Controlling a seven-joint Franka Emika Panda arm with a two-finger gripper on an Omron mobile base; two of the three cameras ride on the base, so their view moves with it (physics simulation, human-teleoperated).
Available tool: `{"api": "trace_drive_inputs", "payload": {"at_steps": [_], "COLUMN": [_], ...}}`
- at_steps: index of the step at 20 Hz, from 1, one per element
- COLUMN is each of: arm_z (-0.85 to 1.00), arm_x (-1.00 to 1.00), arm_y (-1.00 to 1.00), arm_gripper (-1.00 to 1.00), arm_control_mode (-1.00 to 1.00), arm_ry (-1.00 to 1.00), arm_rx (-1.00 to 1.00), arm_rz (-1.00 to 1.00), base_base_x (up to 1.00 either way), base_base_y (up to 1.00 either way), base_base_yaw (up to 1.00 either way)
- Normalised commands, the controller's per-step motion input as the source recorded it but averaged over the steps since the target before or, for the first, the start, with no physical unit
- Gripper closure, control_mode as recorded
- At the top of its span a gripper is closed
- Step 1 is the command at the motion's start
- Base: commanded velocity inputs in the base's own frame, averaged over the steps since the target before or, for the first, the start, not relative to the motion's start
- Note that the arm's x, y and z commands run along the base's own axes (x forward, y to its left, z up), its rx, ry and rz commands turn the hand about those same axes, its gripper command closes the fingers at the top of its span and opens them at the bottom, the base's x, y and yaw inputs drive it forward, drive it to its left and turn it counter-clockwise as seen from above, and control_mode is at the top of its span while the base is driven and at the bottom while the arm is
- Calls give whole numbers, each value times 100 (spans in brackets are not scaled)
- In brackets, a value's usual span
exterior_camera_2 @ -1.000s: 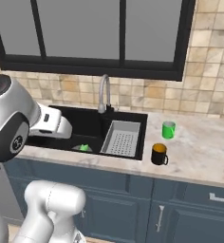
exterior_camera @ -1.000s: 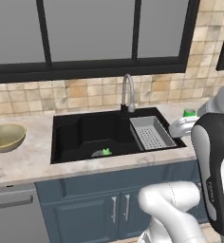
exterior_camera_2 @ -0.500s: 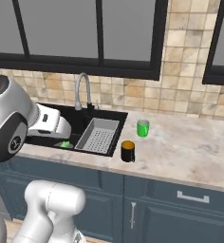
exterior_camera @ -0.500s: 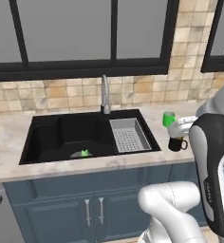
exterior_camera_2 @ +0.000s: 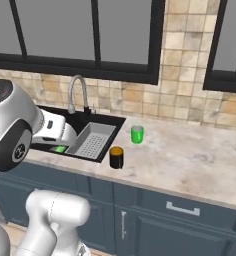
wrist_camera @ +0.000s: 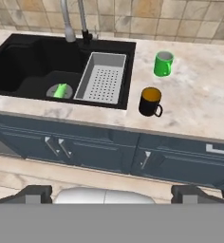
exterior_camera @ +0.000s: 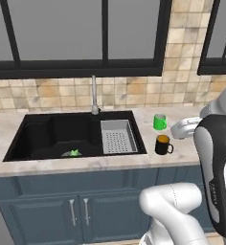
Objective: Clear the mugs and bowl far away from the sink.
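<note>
Here the black mug (wrist_camera: 150,101) stands far ahead of the open gripper (wrist_camera: 112,193).

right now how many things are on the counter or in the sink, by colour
green: 2, the green mug on the counter and a small green thing lying in the sink
black: 1, the black mug with an orange inside
grey: 1, the drainer tray
total: 4

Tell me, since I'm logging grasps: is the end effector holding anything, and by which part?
Nothing is held. The end effector is open with nothing between its fingertips, well back from the counter; the green mug and black mug stand untouched beside the sink.
</note>
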Motion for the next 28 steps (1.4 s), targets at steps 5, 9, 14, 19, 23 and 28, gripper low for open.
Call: {"api": "trace_drive_inputs", "payload": {"at_steps": [5, 9, 14, 19, 23, 28], "arm_z": [0, 0, 0, 0, 0, 0], "arm_x": [0, 0, 0, 0, 0, 0], "arm_y": [0, 0, 0, 0, 0, 0], "arm_gripper": [-100, -100, -100, -100, -100, -100], "arm_control_mode": [100, 100, 100, 100, 100, 100], "arm_ry": [0, 0, 0, 0, 0, 0], "arm_rx": [0, 0, 0, 0, 0, 0], "arm_rz": [0, 0, 0, 0, 0, 0], "base_base_x": [16, 6, 0, 24, 54, 61], "base_base_y": [-24, -60, -75, -16, 0, -24], "base_base_yaw": [22, 26, 22, 11, 12, 10]}}
